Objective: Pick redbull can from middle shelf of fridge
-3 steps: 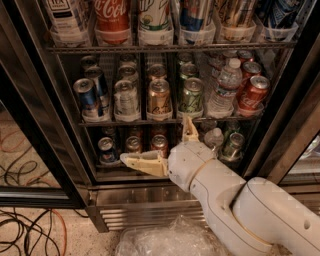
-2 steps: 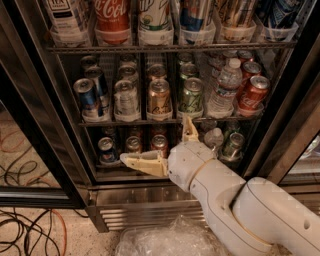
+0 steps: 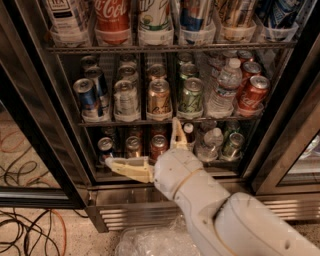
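Legible writing: Coca-Cola script on the red bottle [image 3: 112,12] on the upper rack. The redbull can [image 3: 87,99] stands upright at the far left of the middle shelf [image 3: 165,121] of the fridge [image 3: 125,214]. The gripper [image 3: 141,141] is spread wide before the lower shelf, one finger pointing left, one pointing up; it holds nothing and is well apart from the can. It has shifted slightly left since a second ago.
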Controlling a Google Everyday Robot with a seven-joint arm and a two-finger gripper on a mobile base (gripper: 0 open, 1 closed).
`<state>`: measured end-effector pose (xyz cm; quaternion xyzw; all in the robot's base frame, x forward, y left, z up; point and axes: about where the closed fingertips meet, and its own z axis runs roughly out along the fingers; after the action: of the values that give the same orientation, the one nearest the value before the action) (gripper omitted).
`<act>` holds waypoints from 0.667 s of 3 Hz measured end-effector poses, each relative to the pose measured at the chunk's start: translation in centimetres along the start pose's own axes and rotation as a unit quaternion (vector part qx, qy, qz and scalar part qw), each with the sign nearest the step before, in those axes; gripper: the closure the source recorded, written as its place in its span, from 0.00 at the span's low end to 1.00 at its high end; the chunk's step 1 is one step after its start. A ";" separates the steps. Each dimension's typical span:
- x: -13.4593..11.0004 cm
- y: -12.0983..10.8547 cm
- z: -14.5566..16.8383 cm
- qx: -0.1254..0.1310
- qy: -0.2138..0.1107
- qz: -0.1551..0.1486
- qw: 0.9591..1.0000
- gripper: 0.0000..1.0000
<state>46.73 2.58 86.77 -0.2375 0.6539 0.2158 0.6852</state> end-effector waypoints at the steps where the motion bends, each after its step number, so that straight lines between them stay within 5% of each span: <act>1: 0.2 3.5 0.9 -0.002 -0.029 0.020 0.999 0.00; 2: 1.0 5.2 1.9 0.021 -0.039 0.006 0.999 0.00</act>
<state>45.16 7.82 85.60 -0.2104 0.6327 0.2151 0.7136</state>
